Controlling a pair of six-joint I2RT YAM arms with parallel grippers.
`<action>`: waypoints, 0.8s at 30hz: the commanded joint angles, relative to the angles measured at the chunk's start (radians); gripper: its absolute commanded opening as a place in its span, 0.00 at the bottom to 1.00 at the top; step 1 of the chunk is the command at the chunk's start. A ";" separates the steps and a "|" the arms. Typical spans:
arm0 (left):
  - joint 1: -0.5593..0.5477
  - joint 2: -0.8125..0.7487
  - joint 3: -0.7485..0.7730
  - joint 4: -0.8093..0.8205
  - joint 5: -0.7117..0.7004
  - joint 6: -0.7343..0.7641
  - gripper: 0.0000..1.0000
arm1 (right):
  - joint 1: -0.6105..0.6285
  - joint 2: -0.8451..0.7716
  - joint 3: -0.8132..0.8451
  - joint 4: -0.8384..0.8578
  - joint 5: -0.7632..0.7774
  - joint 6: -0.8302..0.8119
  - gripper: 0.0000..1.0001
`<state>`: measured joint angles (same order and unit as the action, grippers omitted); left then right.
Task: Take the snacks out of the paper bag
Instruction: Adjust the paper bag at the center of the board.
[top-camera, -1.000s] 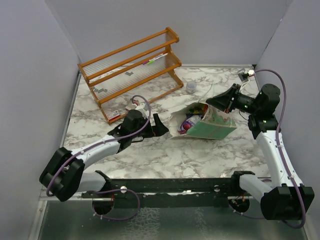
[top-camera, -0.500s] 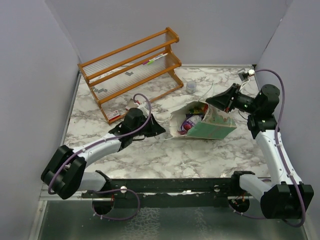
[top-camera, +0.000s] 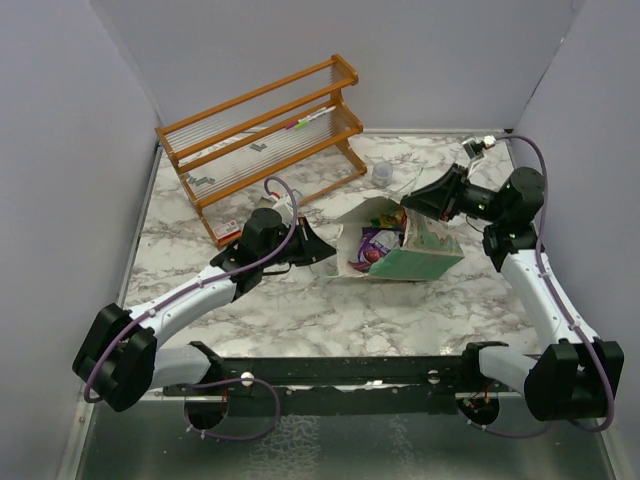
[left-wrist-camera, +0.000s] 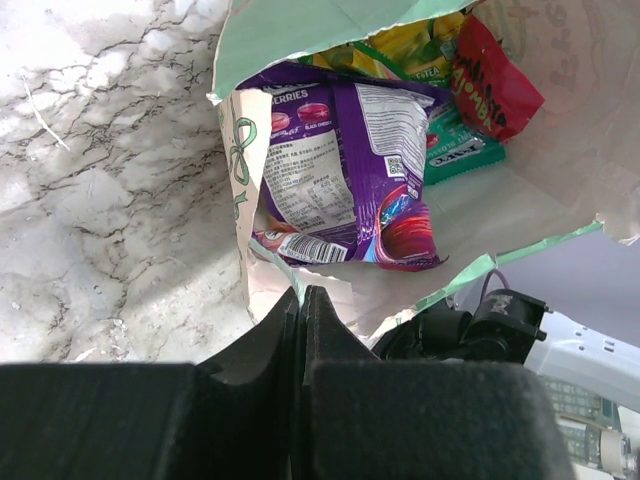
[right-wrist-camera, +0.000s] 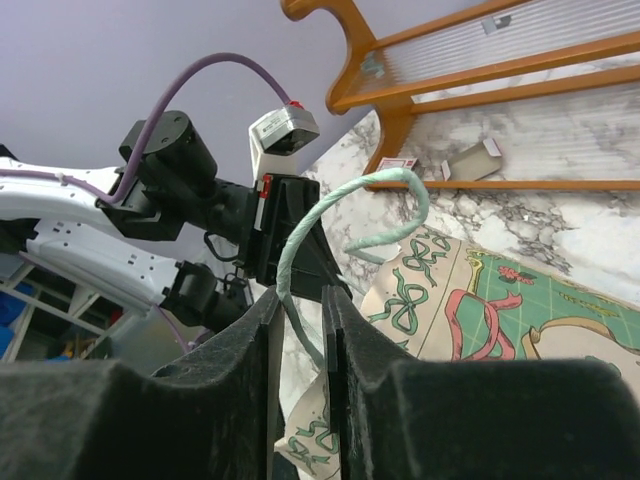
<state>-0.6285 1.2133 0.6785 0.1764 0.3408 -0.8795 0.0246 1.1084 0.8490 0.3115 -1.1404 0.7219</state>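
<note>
From above, the right gripper (top-camera: 408, 200) has pulled back toward the wooden rack (top-camera: 260, 140) and toward the left arm over the past second, taking the top of the paper bag (top-camera: 420, 255) with it. The bag has slid slightly across the bench (top-camera: 300, 310), and its mouth now gapes wider. The left gripper (top-camera: 322, 245) has moved up to the near lip of that mouth. The snacks (top-camera: 375, 245) all still lie inside, so the emptying has probably not begun. The bag now looks held ready for a reach inside.

In the left wrist view, the left gripper's fingers are pressed together with no gap, their tips at the bag's torn cream edge. Whether any paper is nipped between them cannot be told. A purple packet (left-wrist-camera: 340, 170) lies nearest, back side up, showing a barcode, a QR code, blocks of fine print and the letters "…RRIES" at its top. Behind it lie a teal packet (left-wrist-camera: 460, 150), a red packet (left-wrist-camera: 495, 80) and a green-yellow packet (left-wrist-camera: 420, 45). Their lettering is too creased to read in full.

In the right wrist view, the right gripper's fingers are nearly closed on the bag's mint cord handle (right-wrist-camera: 385, 177), which loops up from between them. The bag's outside carries printed bows and ribbons but no legible words. A small red-and-white card (right-wrist-camera: 400, 163) lies by the rack's foot, and its print is too small to make out.
</note>
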 joint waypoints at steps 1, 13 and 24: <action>0.002 -0.017 0.036 0.026 0.039 -0.004 0.00 | 0.037 0.054 -0.002 0.137 -0.026 0.066 0.23; 0.001 -0.022 0.038 0.016 0.035 0.009 0.00 | 0.084 0.134 0.078 0.236 0.014 0.118 0.38; 0.002 -0.046 0.042 -0.002 0.030 0.013 0.00 | 0.086 0.111 0.095 0.356 0.089 0.252 0.28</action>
<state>-0.6285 1.2110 0.6788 0.1440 0.3515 -0.8787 0.1040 1.2488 0.9287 0.5819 -1.1160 0.8986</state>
